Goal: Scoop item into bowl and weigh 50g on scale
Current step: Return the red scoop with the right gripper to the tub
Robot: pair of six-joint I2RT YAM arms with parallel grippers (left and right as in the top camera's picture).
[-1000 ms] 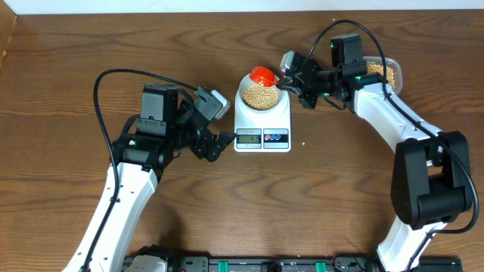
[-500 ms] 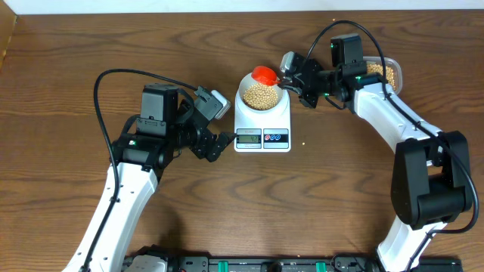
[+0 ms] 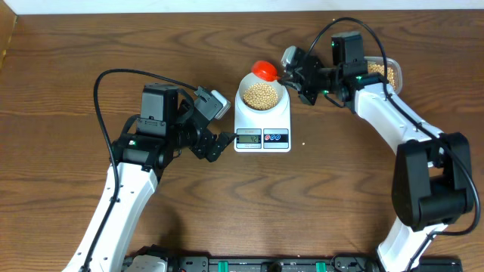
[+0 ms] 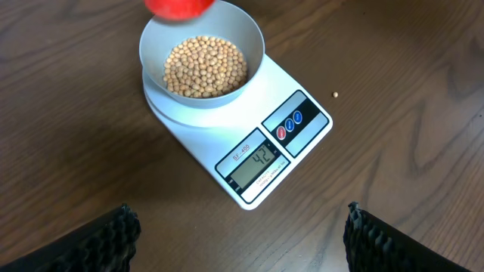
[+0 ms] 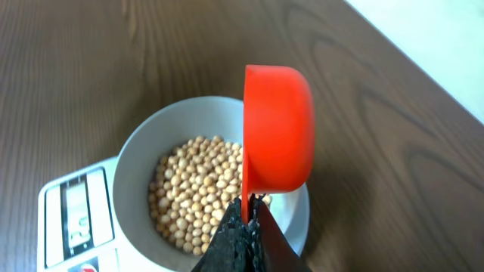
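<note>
Red plastic scoop (image 3: 264,69): drawn back to pale round bowl's (image 4: 253,41) rim, pinched by right gripper (image 5: 246,230).
White flat scale (image 4: 219,125): 42, short.
Left gripper (image 3: 219,143): spread.

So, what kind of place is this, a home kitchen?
Probably a robot lab or test bench, not a home kitchen: a left robot arm and a right robot arm stand at a wooden table, and a kitchen scale holds a bowl of beans.
</note>
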